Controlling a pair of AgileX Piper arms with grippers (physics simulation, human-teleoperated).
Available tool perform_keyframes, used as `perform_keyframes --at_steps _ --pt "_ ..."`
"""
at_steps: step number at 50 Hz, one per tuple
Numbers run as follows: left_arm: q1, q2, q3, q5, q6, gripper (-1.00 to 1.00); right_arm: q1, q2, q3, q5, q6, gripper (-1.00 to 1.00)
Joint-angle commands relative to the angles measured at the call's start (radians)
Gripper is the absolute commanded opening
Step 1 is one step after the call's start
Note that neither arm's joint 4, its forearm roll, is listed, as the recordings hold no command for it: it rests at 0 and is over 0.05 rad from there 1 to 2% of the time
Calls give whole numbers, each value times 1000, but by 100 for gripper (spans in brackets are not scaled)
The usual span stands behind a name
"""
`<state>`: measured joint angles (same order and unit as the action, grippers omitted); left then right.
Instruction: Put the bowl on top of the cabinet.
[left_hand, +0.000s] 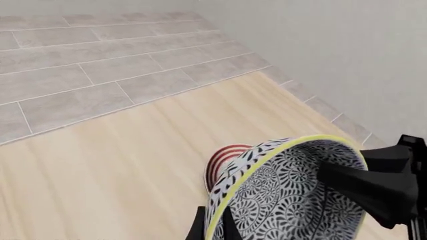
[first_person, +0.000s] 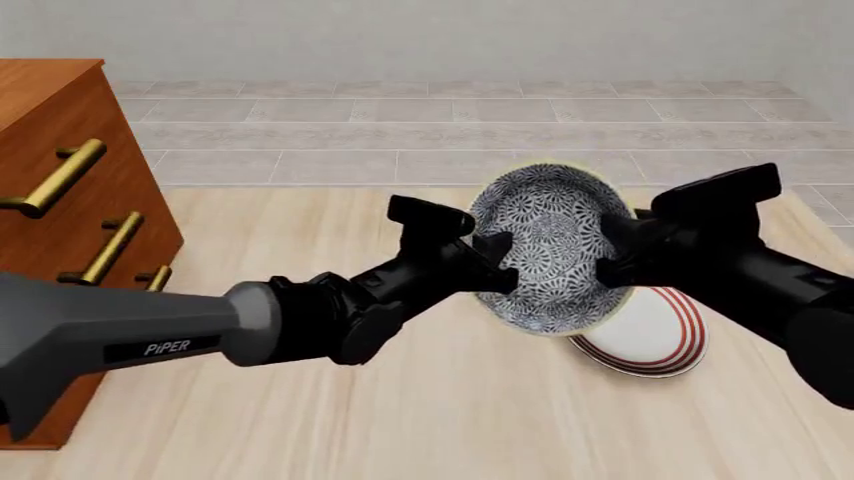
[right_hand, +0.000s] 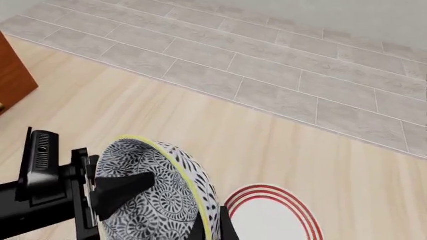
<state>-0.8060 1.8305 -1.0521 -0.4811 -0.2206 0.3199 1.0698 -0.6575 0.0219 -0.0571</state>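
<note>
Blue-and-white, the bowl (first_person: 553, 248) hangs tipped on edge above the pale wooden table (first_person: 441, 420), its yellowish rim pinched on one side by the left gripper (first_person: 491, 262) and on the other by the right gripper (first_person: 617, 252). Just beneath and behind it lies the red-ringed plate (first_person: 657, 340). The cabinet (first_person: 60, 190) stands well apart at the table's left edge, with open tabletop between.
</note>
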Motion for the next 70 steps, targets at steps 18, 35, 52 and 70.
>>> perform_keyframes --at_steps 18,35,52,70 --pt "5 -25 31 -3 29 -100 1 -22 -15 3 9 100" --pt "60 -90 68 2 95 -100 47 -112 -7 54 37 100" --pt "137 -223 128 40 210 -100 56 -165 -9 88 41 100" --pt "192 -388 204 132 289 -100 81 -175 -2 85 40 100"
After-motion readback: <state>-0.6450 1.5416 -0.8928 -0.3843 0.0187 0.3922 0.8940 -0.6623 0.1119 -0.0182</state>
